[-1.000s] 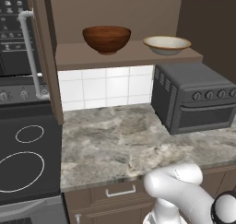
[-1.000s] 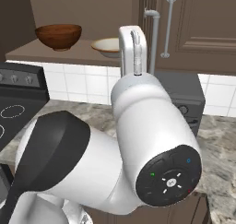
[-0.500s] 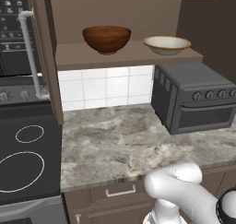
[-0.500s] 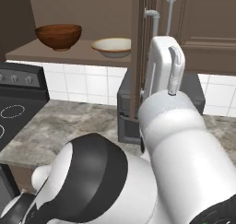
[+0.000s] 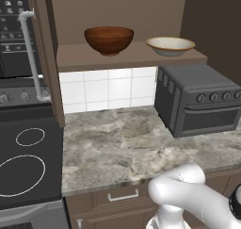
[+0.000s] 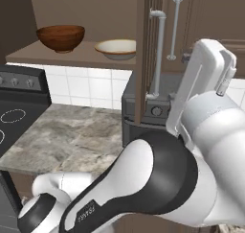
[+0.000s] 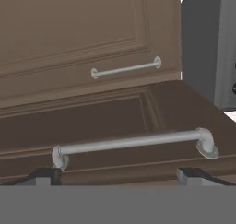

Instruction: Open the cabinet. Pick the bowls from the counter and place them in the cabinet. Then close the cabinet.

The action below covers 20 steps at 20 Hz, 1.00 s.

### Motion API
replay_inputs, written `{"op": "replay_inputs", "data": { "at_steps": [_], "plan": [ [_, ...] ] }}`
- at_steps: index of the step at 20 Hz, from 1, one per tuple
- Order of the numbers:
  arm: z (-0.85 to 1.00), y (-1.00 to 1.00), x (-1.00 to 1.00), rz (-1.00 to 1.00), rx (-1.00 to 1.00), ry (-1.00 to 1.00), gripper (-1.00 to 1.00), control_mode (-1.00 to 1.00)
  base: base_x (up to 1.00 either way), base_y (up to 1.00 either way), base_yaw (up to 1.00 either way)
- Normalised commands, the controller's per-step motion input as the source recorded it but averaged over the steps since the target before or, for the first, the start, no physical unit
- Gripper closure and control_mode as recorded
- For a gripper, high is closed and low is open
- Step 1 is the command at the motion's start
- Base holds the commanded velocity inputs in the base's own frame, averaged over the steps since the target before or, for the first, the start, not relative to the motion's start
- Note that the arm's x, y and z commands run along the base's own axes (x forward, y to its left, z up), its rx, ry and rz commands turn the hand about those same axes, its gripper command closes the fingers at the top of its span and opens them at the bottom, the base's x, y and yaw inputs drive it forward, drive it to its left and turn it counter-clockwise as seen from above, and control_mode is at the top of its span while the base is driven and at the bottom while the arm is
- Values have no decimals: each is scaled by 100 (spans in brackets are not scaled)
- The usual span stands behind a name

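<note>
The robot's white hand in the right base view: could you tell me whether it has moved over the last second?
Yes. The hand has swung rightward, from in front of the cream bowl, past the open cabinet door's handle, to the right of it.

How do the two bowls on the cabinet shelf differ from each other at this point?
The wooden bowl is glossy reddish-brown all over; the pale bowl has a tan rim and a cream-white inside. The wooden bowl is deeper and taller, the pale bowl shallower and flatter. The wooden bowl sits toward the stove side of the shelf, the pale bowl above the toaster oven. Both are round, upright and inside the open cabinet.
</note>
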Motion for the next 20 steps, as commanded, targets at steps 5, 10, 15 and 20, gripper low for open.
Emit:
{"op": "replay_inputs", "data": {
  "at_steps": [5,10,15,20],
  "plan": [
    [-39,-8,23,12,4,0,-100,-100,0,0,0],
    [-51,11,28,9,0,0,-100,-100,0,0,0],
    [-23,5,48,5,0,-1,-100,-100,0,0,0],
    [-27,10,53,4,1,0,-100,-100,0,0,0]
  ]
}}
